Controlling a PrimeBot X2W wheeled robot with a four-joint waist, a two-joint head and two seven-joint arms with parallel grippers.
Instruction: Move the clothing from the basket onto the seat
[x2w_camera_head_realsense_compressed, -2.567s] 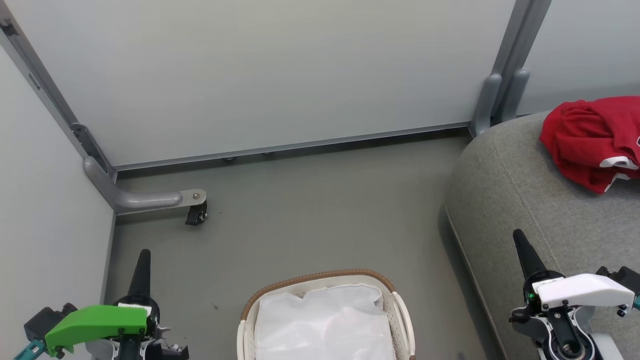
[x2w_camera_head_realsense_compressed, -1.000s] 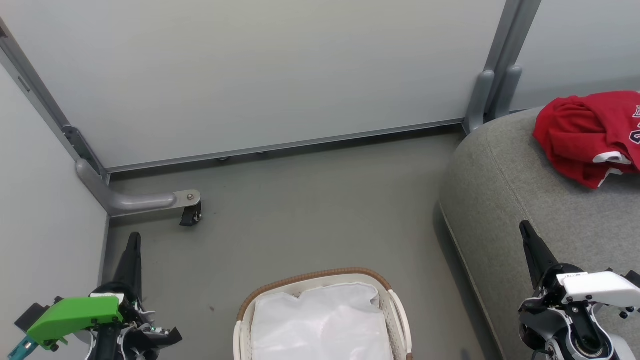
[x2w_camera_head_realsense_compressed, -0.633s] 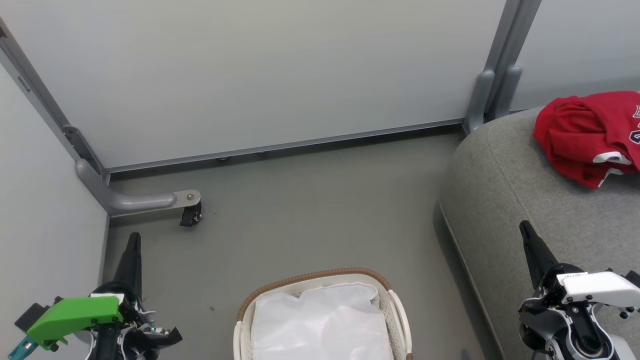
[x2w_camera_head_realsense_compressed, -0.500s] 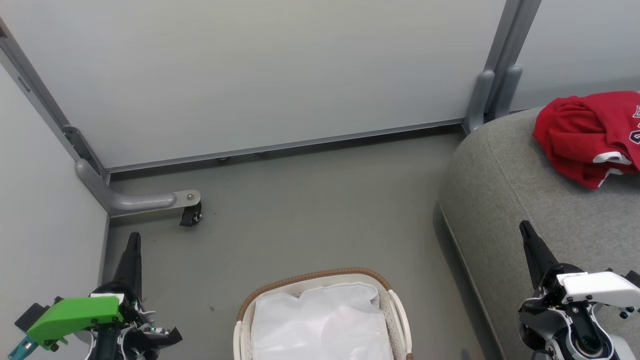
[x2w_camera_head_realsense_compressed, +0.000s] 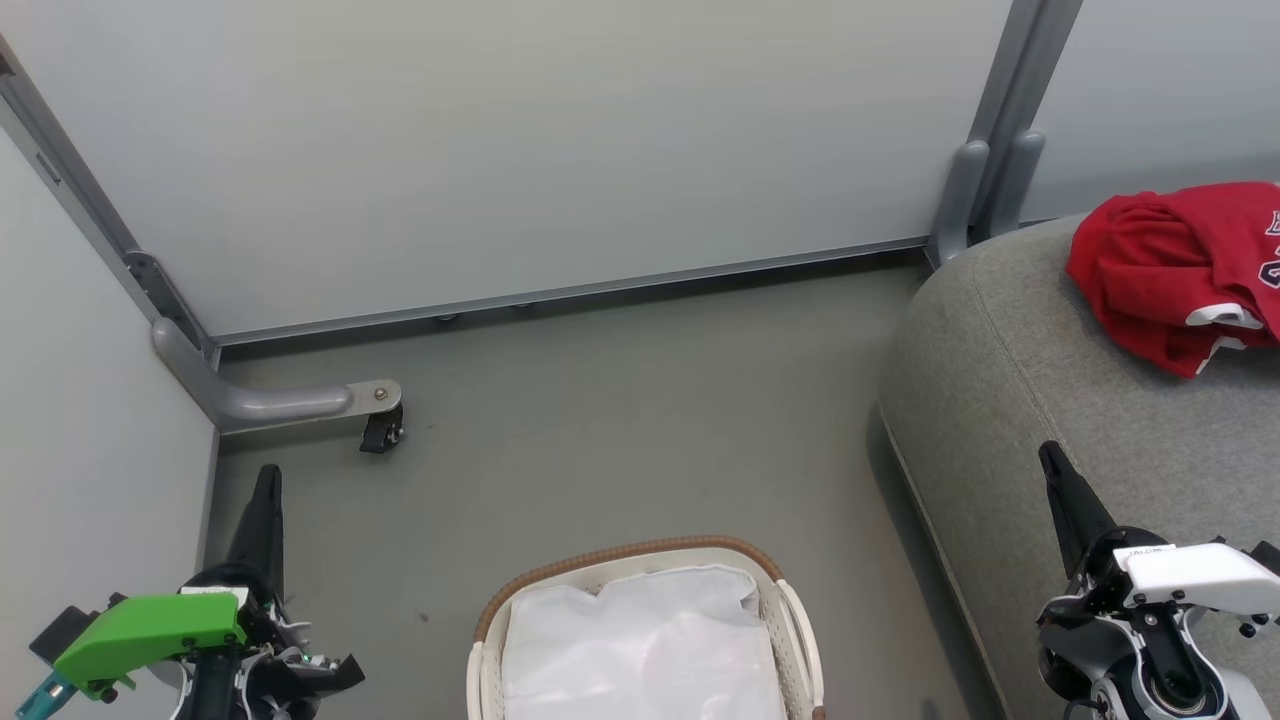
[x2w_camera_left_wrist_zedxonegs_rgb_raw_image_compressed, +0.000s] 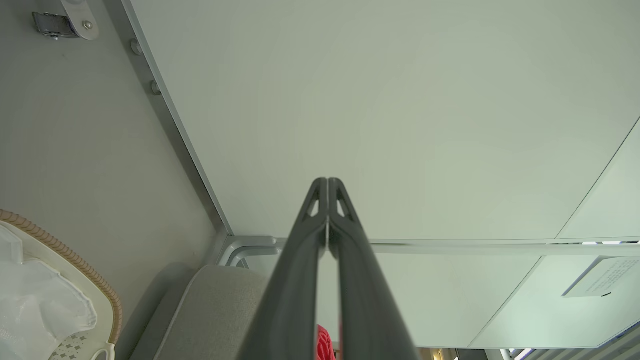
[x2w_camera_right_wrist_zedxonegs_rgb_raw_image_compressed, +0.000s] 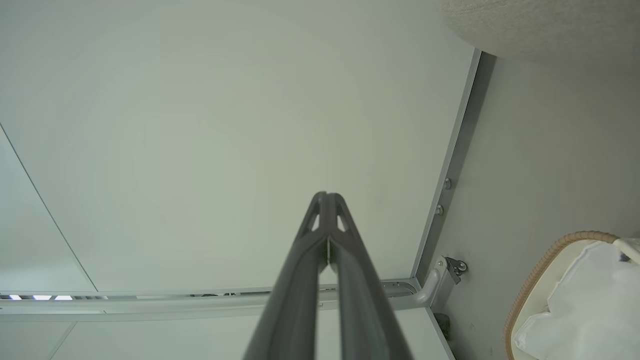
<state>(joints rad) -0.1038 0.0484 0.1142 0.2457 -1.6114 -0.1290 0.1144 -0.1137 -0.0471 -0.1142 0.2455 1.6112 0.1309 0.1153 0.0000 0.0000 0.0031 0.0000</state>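
Note:
The red clothing (x2w_camera_head_realsense_compressed: 1175, 270) with white trim lies crumpled on the grey seat (x2w_camera_head_realsense_compressed: 1030, 380) at the far right of the head view; a sliver of it (x2w_camera_left_wrist_zedxonegs_rgb_raw_image_compressed: 324, 345) shows between the fingers in the left wrist view. The white basket (x2w_camera_head_realsense_compressed: 640, 565) with a brown woven rim stands on the floor at bottom centre, showing just its white liner (x2w_camera_head_realsense_compressed: 640, 645). My left gripper (x2w_camera_head_realsense_compressed: 267, 476) is shut and empty at lower left, apart from the basket. My right gripper (x2w_camera_head_realsense_compressed: 1048, 453) is shut and empty over the seat's front part, well short of the clothing.
Pale partition panels (x2w_camera_head_realsense_compressed: 520, 140) wall in the back and left. A grey panel foot with a black caster (x2w_camera_head_realsense_compressed: 380, 430) juts onto the floor at the left. Another panel post (x2w_camera_head_realsense_compressed: 985, 180) stands behind the seat's rounded corner. Grey floor (x2w_camera_head_realsense_compressed: 620, 420) lies between basket and panels.
Over the last second nothing has moved. Compared with the oldest frame, the head camera has shifted a little and both grippers sit slightly differently in the picture.

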